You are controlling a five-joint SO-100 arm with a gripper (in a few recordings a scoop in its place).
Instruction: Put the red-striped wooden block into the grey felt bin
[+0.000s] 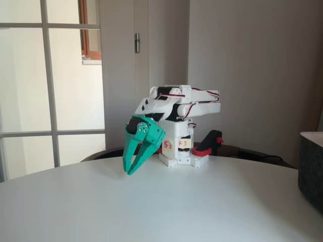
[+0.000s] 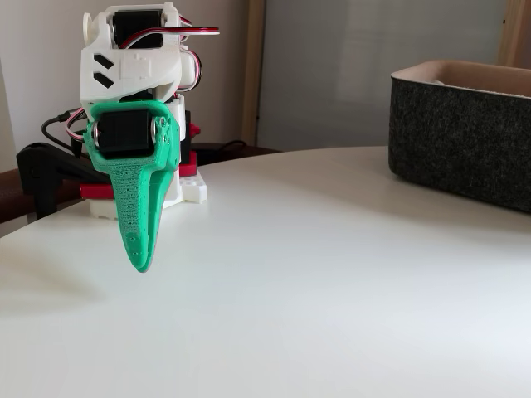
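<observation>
My green gripper [image 1: 129, 172] hangs with its tips pointing down, just above the white table and in front of the folded white arm. Its fingertips meet and nothing is between them. In the other fixed view the gripper [image 2: 139, 265] is seen edge-on, its tip a little above the tabletop. The grey felt bin [image 2: 465, 141] stands on the table at the right, well away from the gripper, and its dark side with the paler rim also shows at the right edge as the grey felt bin [image 1: 311, 169]. The red-striped wooden block is out of view.
The round white table [image 1: 151, 206] spreads wide and bare in front of the arm's base [image 1: 179, 151]. A black and red clamp [image 1: 208, 143] sits beside the base. A window and a wall lie behind.
</observation>
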